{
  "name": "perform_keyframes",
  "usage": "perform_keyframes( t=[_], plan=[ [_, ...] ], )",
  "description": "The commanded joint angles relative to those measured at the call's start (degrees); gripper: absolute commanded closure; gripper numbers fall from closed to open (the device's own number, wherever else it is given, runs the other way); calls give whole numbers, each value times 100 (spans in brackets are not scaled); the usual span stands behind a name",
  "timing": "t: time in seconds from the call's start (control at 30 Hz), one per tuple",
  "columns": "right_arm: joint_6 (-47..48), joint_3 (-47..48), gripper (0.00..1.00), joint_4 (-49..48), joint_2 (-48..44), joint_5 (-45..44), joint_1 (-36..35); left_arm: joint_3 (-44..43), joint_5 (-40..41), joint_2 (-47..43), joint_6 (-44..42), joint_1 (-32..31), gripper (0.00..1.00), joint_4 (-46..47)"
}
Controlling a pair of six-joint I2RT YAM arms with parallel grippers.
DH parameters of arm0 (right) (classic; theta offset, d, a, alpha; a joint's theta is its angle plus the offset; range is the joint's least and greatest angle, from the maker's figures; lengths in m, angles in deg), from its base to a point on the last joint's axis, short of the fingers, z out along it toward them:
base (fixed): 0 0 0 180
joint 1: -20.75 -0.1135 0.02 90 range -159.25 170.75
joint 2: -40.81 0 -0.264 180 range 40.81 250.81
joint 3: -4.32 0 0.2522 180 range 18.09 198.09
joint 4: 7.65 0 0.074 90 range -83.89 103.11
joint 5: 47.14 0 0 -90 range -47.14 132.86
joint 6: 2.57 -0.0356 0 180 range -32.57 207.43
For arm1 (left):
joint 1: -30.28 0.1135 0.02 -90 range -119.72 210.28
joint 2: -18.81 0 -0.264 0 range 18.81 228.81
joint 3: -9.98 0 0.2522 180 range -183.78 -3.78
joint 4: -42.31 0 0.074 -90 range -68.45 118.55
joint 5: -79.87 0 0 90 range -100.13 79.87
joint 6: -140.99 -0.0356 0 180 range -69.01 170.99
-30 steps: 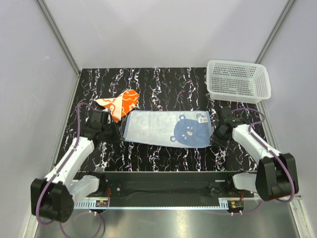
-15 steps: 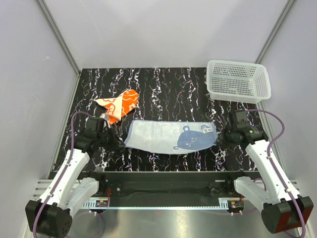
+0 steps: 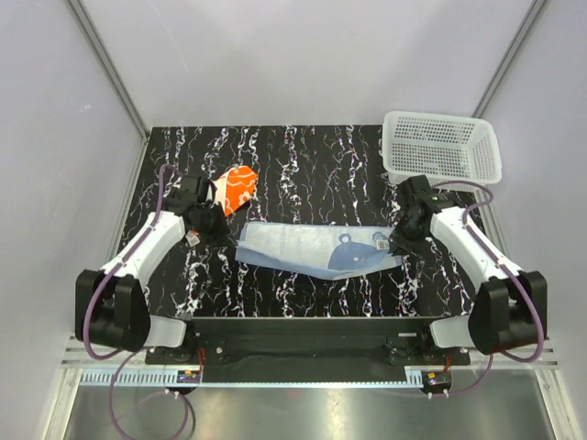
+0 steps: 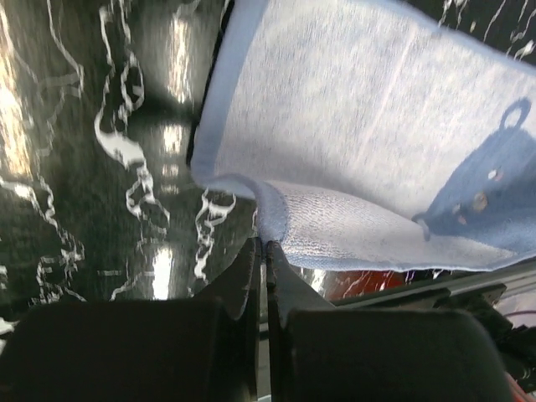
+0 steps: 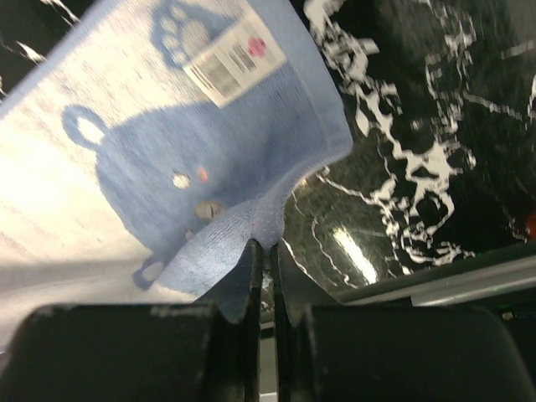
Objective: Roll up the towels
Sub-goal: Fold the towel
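Two towels: light blue towel (image 3: 293, 246) and orange towel (image 3: 238, 186) are both sitting on the black marbled table (image 3: 312, 165), neither one rolled.
Blue towel position: it is stretching left to right across the near middle of the table, spanning between the two grippers, with its near edge curling over on itself.
Left gripper (image 4: 264, 248): fingers are pressing together, pinching the towel's left end at a folded-over bit of hem; in the overhead view it is sitting at (image 3: 207, 226).
Right gripper (image 5: 262, 248): jaws are squeezing together on the towel's right end, right at the edge of the cloth; overhead it is sitting at (image 3: 397, 244).
Bear print (image 5: 159, 159): darker blue, facing up toward the right end.
Barcode tag (image 5: 230, 60): white, sticking to the towel beside the bear print.
Orange towel position: it is lying bunched at the far left, just beyond the left gripper and near the blue towel's left end, not overlapping it.
Basket (image 3: 442, 118): white mesh, sitting at the far right corner, well apart from both towels.
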Motion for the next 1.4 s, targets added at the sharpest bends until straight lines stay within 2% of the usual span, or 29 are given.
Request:
perform_keyframes(
  t=[0.0,0.3,1.0,1.07,1.1,1.17,1.2,1.23,1.3,1.33,1.37],
  plan=[
    [307,551,100,-242,425,-292,45,-628,-117,524,-359,140,100,235],
    [650,1044,100,-444,1331,-310,186,-1674,-13,1607,-527,184,100,165],
    [914,1527,100,-699,2210,-90,511,-2624,251,2873,-659,184,100,24],
    [931,1589,94,-725,2385,-63,511,-2694,322,2970,-659,184,100,-2],
    [932,1676,80,-725,2438,-63,511,-2791,357,3057,-659,184,100,-46],
    [940,1782,70,-708,2579,-89,520,-2905,445,3154,-659,193,100,-90],
    [940,1930,64,-682,2623,-107,511,-3010,497,3233,-650,193,97,-116],
    [940,2010,57,-612,2658,-203,546,-3090,507,3277,-650,193,85,-142],
    [932,2282,50,-515,2746,-326,572,-3326,542,3383,-632,211,71,-230],
    [940,2379,48,-401,2773,-449,590,-3406,577,3418,-632,220,62,-265],
    [940,2485,44,-322,2799,-537,625,-3468,621,3445,-641,228,46,-300]
  ],
)
